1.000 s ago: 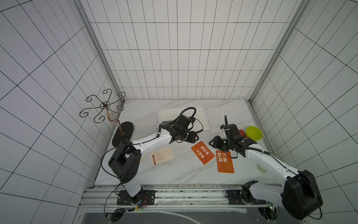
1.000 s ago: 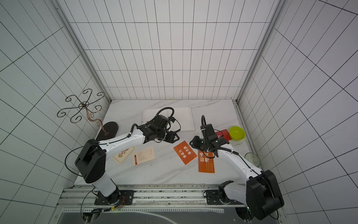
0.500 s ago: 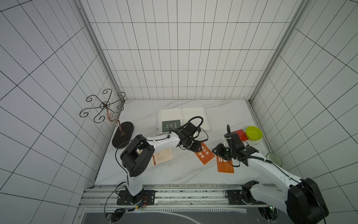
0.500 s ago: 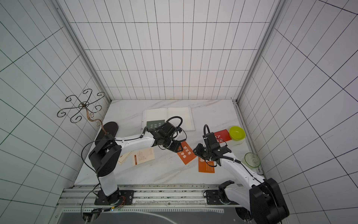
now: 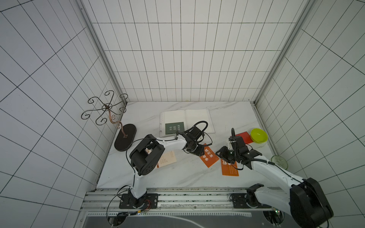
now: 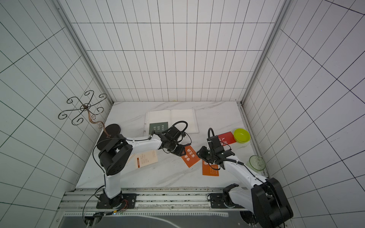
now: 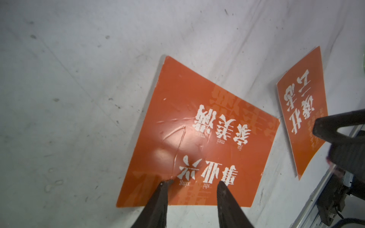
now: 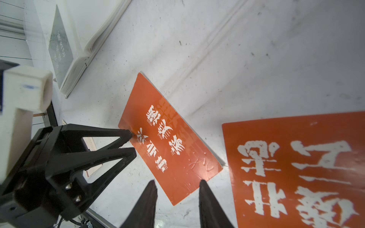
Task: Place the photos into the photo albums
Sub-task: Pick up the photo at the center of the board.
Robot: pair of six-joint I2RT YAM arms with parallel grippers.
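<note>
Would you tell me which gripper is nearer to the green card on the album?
Left. The left gripper is at the end of an orange card nearest the green card; the right gripper is at that card's far side.

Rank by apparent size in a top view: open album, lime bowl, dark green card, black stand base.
1. open album
2. black stand base
3. lime bowl and dark green card: too alike to rank.

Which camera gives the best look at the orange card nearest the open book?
The left wrist view: the orange card lies large in mid-frame, white lettering and creases plain. The right wrist view shows the card smaller and slanted, the left gripper at one end. In both top views the card is tiny, partly hidden by that gripper.
</note>
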